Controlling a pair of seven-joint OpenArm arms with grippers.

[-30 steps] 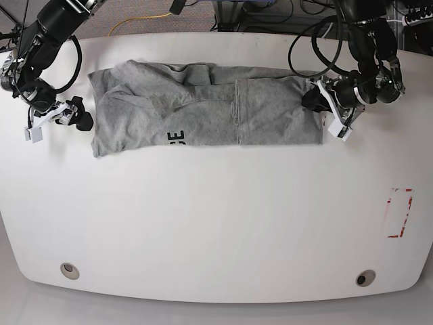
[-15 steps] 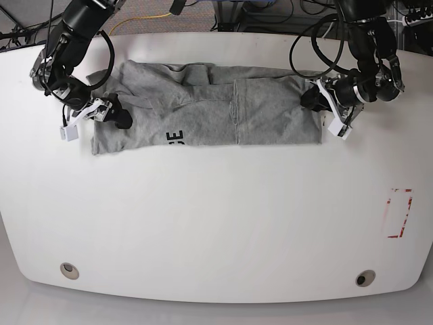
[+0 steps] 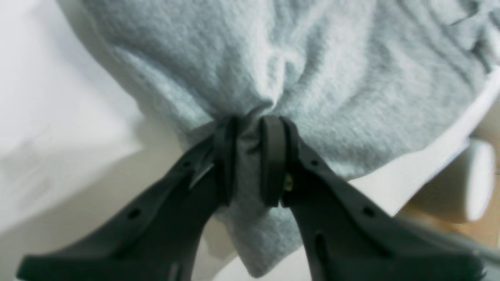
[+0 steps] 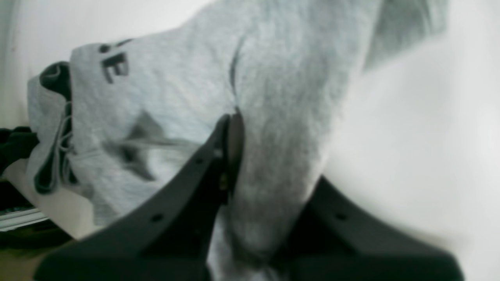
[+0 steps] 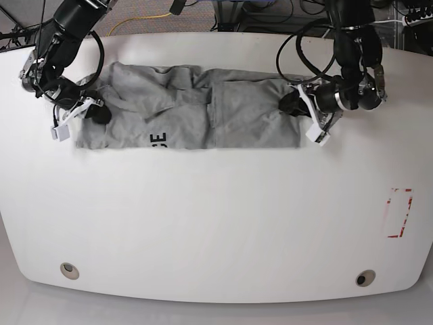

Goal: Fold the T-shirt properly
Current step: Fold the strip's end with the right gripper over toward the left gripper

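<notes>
A heather-grey T-shirt with black block lettering is seen on a white table; red marks are borne near its edge

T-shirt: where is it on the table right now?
In the base view the T-shirt lies stretched along the far part of the white table, between the right tool and the left tool, both pinching its ends.
</notes>
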